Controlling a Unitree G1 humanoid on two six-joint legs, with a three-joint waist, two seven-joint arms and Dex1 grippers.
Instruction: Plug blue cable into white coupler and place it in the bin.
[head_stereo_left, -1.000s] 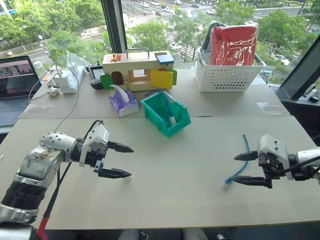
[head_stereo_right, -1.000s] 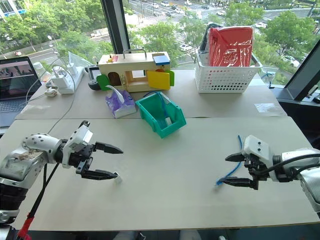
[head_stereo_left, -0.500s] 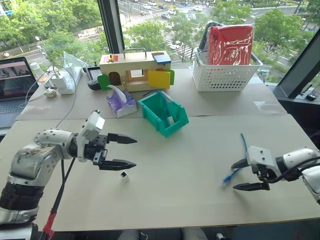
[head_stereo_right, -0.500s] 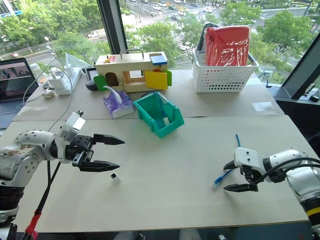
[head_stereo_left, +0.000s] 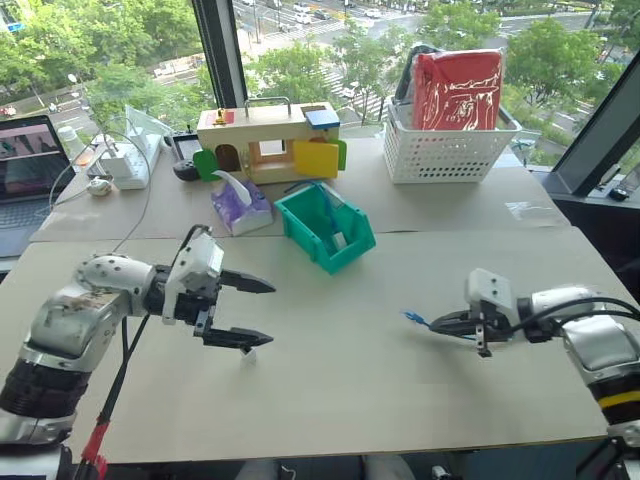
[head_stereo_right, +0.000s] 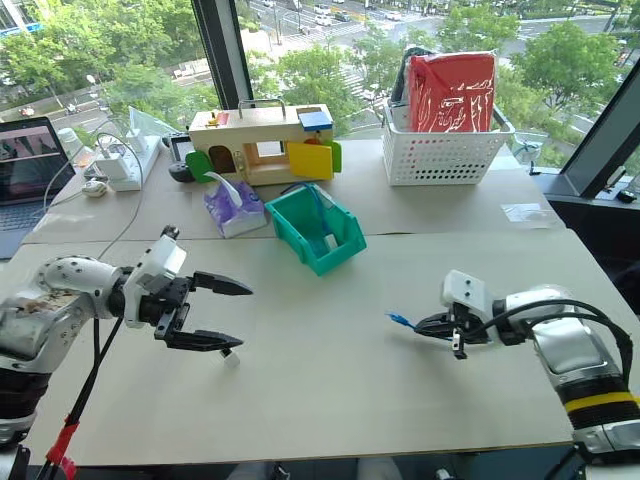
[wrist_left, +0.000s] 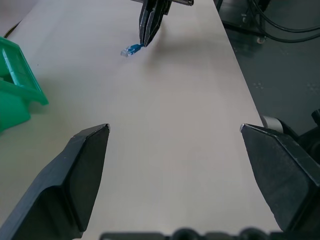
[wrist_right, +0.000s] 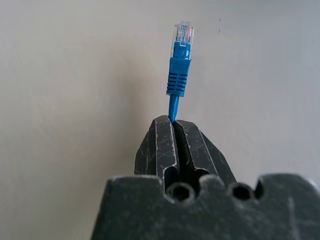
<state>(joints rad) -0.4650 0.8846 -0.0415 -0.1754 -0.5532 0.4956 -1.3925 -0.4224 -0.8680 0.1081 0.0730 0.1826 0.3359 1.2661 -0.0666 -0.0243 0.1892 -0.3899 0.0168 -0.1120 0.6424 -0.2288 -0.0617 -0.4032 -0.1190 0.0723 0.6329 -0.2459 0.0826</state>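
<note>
My right gripper (head_stereo_left: 447, 324) is shut on the blue cable (head_stereo_left: 414, 319) just behind its plug. The clear-tipped plug (wrist_right: 180, 55) sticks out past the closed fingertips, slightly above the table; the cable's length is hidden behind the hand. The white coupler (head_stereo_right: 231, 354) lies on the table at the tip of the lower finger of my left gripper (head_stereo_left: 268, 314), which hangs open with nothing in it. The teal bin (head_stereo_left: 300, 215) stands at the table's middle back, holding another blue cable and a small white piece. In the left wrist view the right gripper (wrist_left: 148, 35) and plug (wrist_left: 131, 50) lie beyond the open fingers (wrist_left: 75, 175).
Behind the bin are a purple tissue pack (head_stereo_left: 240, 205), a wooden toy box (head_stereo_left: 270, 140) and a white lattice basket (head_stereo_left: 450, 150) with a red bag. A laptop (head_stereo_left: 30, 160) and a power strip (head_stereo_left: 125, 160) sit at the far left.
The right gripper has shut on the blue cable near its plug and carried it left toward the table's middle. The left gripper stays open, near the coupler.
</note>
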